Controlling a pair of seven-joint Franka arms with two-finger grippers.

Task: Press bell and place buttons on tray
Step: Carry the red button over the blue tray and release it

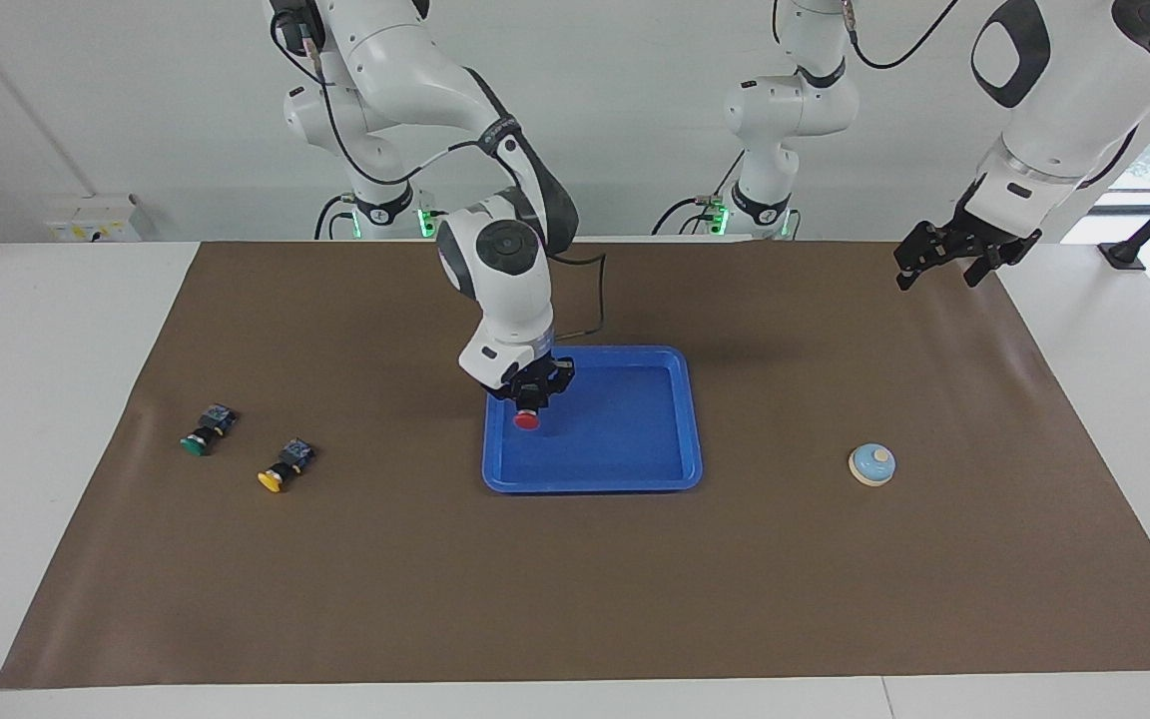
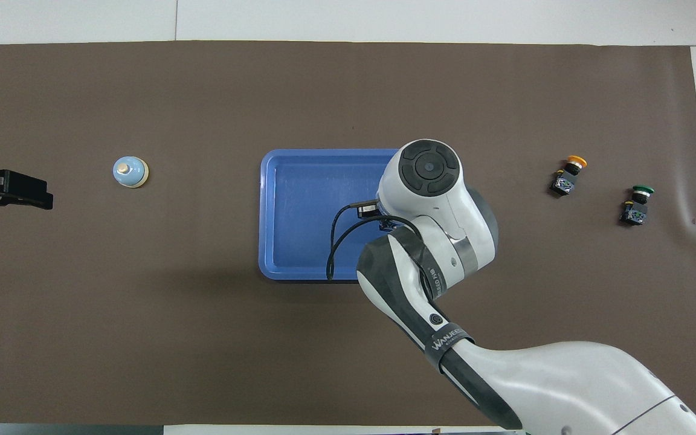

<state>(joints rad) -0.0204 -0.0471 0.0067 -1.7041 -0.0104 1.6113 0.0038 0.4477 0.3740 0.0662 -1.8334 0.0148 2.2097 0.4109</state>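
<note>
red button [image 1: 527, 420] hidden overhead by right arm

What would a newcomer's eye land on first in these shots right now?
First, the right gripper over the bright blue tray at mid-table, shut on the red button. Next, the yellow button and green button lying on the brown mat toward the right arm's end. Last, the small bell toward the left arm's end, where the open left gripper waits in the air.
</note>
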